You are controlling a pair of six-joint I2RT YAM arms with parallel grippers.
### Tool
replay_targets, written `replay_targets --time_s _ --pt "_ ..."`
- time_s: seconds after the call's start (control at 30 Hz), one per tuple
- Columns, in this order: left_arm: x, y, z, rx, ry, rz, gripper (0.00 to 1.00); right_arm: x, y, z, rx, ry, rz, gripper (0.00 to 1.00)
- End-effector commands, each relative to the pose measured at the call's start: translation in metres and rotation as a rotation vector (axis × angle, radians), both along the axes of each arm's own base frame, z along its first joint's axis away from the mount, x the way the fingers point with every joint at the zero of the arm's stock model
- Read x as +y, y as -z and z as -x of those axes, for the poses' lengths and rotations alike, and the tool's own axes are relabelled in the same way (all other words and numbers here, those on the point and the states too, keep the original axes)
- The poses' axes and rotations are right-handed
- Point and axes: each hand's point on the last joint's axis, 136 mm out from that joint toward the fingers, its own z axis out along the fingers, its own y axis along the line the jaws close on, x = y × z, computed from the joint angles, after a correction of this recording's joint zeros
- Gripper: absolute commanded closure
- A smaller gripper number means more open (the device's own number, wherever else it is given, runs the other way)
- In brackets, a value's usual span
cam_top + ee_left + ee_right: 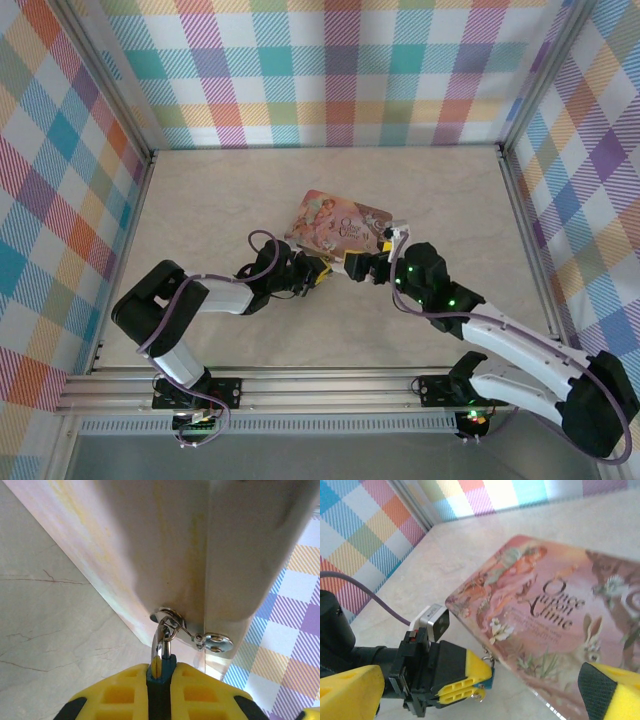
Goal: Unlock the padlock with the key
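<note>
The left gripper [161,695] has its yellow fingers [117,697] pressed together on the teal-blue body of the padlock [163,670], the lock pinched between the pads at their very tips. Straight ahead of those tips the padlock's thin silvery shackle [160,641] curves up into a small metal clasp [171,617] on the edge of the pink illustrated tin [165,545], whose side looms over the gripper in the left wrist view. Seen from the right wrist, a tiny silvery loop [480,695] hangs just under the clamped fingertips; it is too small to tell what it is. Facing the left gripper from the other side of the lock, and close to it, the right gripper [368,258] holds its fingers spread wide, nothing between them, near the tin's front corner. The tin lies beyond both grippers, its lid lettered "Once Upon a Time" among a rabbit and flowers. Around it stretches the pale marbled table [220,200], closed in by pastel plaid walls [330,70].
</note>
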Motion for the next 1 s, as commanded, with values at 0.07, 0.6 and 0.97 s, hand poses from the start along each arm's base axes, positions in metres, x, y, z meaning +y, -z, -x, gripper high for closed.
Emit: replay_targets --time_s 0.07,0.6,0.97 --pt "-0.003 -0.006 0.003 0.034 -0.007 0.005 1.00 0.000 -0.016 -0.002 -0.236 -0.067 0.143 0.00" --pt "-0.007 -0.007 0.001 0.081 -0.019 0.020 1.00 0.052 0.068 0.020 -0.526 -0.501 0.791 0.20" --pt "-0.007 -0.007 0.001 0.091 -0.022 0.021 1.00 0.077 0.113 0.012 -0.553 -0.586 0.993 0.27"
